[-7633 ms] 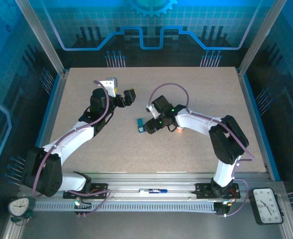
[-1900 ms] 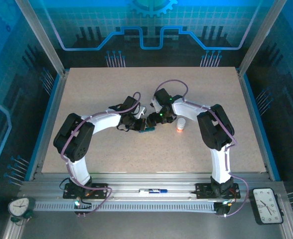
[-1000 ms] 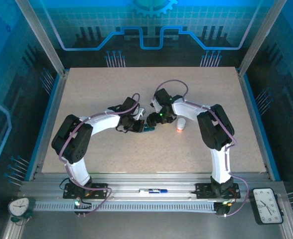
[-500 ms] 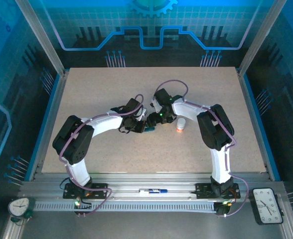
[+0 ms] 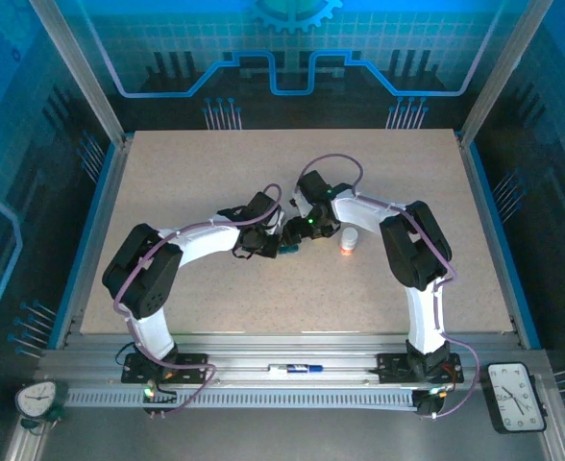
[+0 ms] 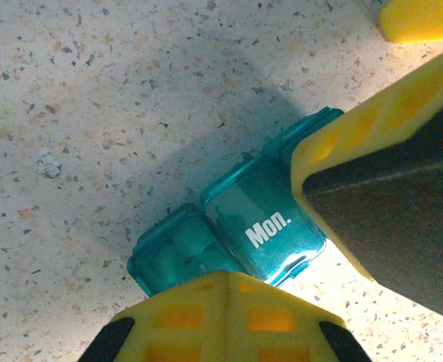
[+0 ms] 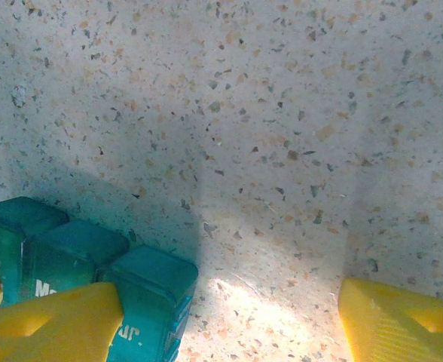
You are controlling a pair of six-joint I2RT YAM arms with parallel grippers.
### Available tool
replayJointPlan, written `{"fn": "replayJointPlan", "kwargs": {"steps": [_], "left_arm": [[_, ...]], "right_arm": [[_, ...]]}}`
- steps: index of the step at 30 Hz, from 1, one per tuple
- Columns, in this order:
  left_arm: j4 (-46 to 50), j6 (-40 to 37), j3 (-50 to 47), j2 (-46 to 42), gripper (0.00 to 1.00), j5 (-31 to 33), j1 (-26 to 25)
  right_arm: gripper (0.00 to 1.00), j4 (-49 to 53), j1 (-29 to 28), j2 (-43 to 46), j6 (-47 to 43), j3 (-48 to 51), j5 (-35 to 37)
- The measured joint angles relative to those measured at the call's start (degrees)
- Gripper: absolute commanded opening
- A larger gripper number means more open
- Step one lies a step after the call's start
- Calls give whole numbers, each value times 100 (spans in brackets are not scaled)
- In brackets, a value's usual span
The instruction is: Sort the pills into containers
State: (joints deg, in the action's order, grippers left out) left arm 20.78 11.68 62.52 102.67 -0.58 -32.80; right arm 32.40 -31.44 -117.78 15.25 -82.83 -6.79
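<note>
L jaws nearer — glossy teal pill box [image 6: 236,234]

Speckled table [image 5: 167,173], round clock [image 5: 36,399], square clock [image 5: 516,396], pen [image 5: 297,368] on front rail [image 5: 234,370]

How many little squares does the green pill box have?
3 squares: an end square, the Mon. square, and a far square partly under a yellow finger. More could be hidden.

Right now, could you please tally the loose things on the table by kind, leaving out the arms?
Teal pill box: 1
White-and-orange bottle: 1
Total: 2
</note>
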Motion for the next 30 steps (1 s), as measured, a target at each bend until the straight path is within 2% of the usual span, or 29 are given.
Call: {"fn": "replayJointPlan", "kwargs": {"steps": [30], "left_arm": [[262, 179, 0, -50, 0, 184, -76]], "right_arm": [[78, -205, 2, -13, 22, 66, -120]]}}
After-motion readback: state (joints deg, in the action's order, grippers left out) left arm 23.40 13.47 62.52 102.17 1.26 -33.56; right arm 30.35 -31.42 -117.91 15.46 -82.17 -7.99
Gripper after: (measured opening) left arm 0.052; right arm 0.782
